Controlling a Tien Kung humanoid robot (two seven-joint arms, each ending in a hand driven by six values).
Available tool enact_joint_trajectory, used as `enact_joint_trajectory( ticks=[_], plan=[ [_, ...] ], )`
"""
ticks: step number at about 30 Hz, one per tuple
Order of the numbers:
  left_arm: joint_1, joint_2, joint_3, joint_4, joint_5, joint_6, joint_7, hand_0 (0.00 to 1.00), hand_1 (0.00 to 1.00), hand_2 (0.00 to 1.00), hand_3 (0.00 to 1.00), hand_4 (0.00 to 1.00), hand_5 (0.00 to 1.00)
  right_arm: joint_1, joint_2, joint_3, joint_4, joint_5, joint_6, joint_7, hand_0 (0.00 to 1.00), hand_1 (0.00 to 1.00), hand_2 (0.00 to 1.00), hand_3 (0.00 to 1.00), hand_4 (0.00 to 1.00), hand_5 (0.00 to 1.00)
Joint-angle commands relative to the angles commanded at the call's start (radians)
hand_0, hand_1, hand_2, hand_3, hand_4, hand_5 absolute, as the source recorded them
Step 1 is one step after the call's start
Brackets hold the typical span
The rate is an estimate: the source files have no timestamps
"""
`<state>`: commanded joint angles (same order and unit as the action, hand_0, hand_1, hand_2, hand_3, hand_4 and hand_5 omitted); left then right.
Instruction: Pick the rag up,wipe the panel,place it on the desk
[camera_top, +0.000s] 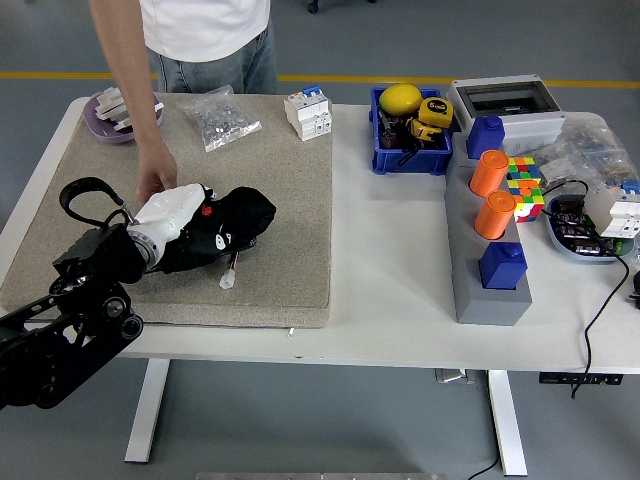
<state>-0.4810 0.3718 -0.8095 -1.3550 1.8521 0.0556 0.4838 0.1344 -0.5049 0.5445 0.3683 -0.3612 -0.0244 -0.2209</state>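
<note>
My left hand (195, 225), white-backed with black fingers, lies on the beige mat (290, 200) at the left of the table, shut on a crumpled black rag (250, 212). The rag is pressed onto a dark panel, which hand and rag hide almost fully. A small white connector (228, 281) on a thin wire pokes out just below the rag. A person's hand (155, 185) reaches down from the far side and rests at the panel's left end, touching my hand's white back. The right arm is out of the picture.
On the mat's far edge are a purple dish (108, 112), a clear bag of parts (220, 118) and a white breaker (308, 112). Right of the mat stand a blue bin (410, 160), a grey block (480, 270) with orange cylinders, and a colour cube (525, 185).
</note>
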Motion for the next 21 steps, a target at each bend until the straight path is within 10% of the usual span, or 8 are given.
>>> enact_joint_trajectory(
  ticks=[21],
  plan=[
    [0.109,0.088,-0.086,-0.033,0.028,-0.006,0.006,0.205,0.117,0.552,0.575,0.582,0.002,-0.010,0.000,0.011,-0.005,-0.001,0.000,0.002,0.751,0.612,0.637,0.616,0.998,0.627]
  ],
)
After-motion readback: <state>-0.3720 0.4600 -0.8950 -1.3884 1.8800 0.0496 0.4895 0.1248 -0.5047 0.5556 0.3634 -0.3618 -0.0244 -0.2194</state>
